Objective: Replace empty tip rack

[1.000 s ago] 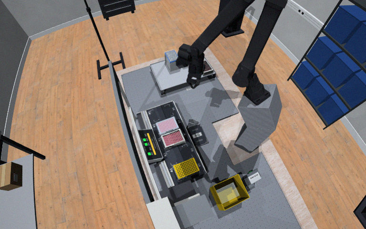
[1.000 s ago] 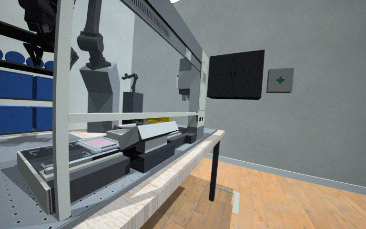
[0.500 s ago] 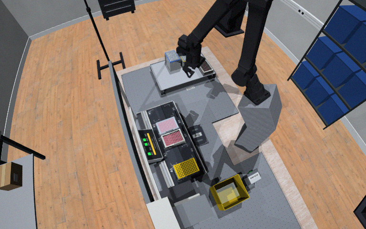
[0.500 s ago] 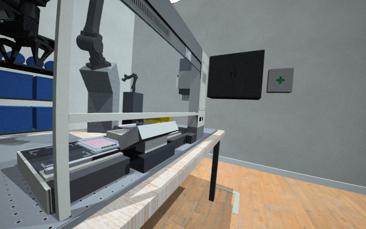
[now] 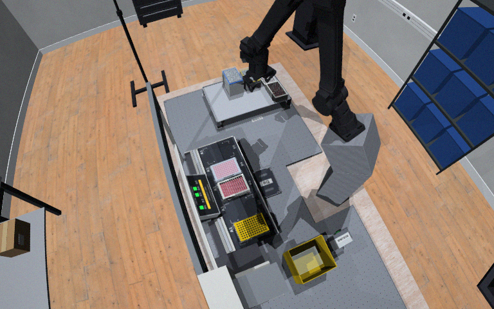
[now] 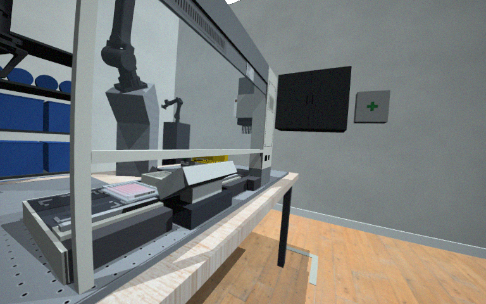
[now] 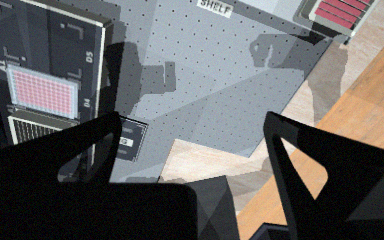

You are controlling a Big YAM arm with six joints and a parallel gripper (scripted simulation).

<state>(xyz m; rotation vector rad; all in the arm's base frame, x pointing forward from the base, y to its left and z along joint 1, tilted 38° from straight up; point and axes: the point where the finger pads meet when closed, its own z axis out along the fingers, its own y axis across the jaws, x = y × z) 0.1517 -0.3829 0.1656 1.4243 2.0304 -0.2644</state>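
Observation:
My gripper is open and empty. It hangs high over the grey bench mat between the deck and the shelf unit SHELF, short of the shelf's racks. A yellow tip rack sits on D1 at the near end of the deck. The yellow waste bin WASTE stands beside it, with a pale yellowish shape inside. The RESUME box is just past the bin.
The pink 96-well plate on D4 and the red-troughed reservoir on D3 stand open. Spare nest RG lies beside the deck. The arm's grey pedestal stands to the right. The handler's frame runs along the deck's far side.

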